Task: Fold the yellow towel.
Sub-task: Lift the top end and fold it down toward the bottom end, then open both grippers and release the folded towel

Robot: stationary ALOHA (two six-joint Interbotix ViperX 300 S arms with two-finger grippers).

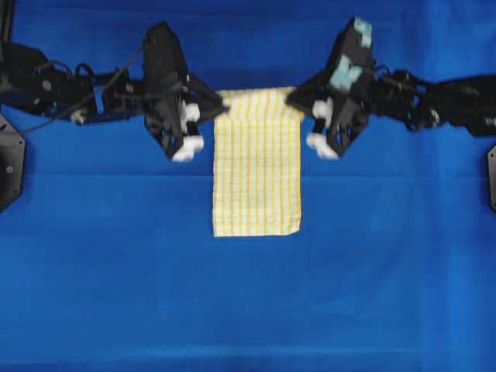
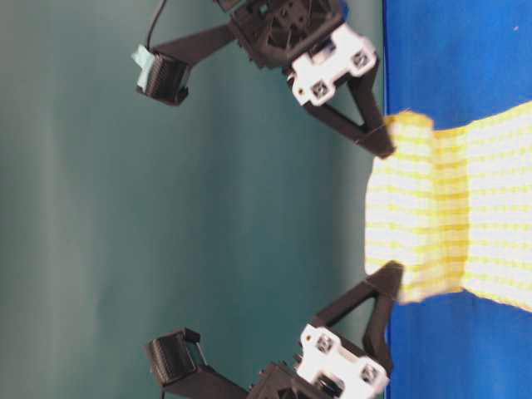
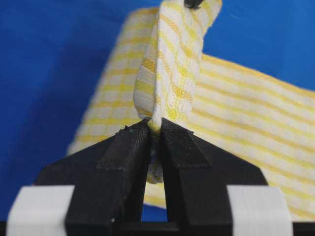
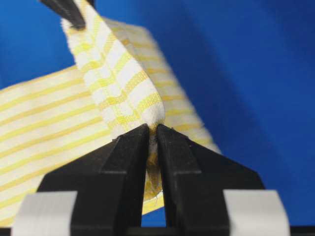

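In the left wrist view you see the left claw (image 3: 153, 135) directly before the lens, its two black fingers (image 3: 125, 167) pressed together on a bunched corner of the yellow towel (image 3: 172, 73); the cloth rises out of the pinch as a narrow upright fold. In the right wrist view the right claw (image 4: 152, 132) shows the same condition: fingers (image 4: 179, 172) closed on the opposite corner of the towel, with the checked fabric standing up from the tips. Beyond each claw, the rest of the towel slopes down to the blue covering (image 3: 44, 73) of the counter. In the overhead view you find the towel as a long narrow strip near the middle of the counter, running from the far edge side toward the near edge. Its near end (image 1: 256, 221) lies flat on the covering with square corners. Its far end is held between the two claws, the left one at the far left corner and the right one at the far right corner. The table-level view shows this far end raised off the counter and stretched between the two sets of fingertips, while the remaining length rests on the covering. Both arms (image 1: 46, 85) reach in from opposite side edges of the counter and are well apart.
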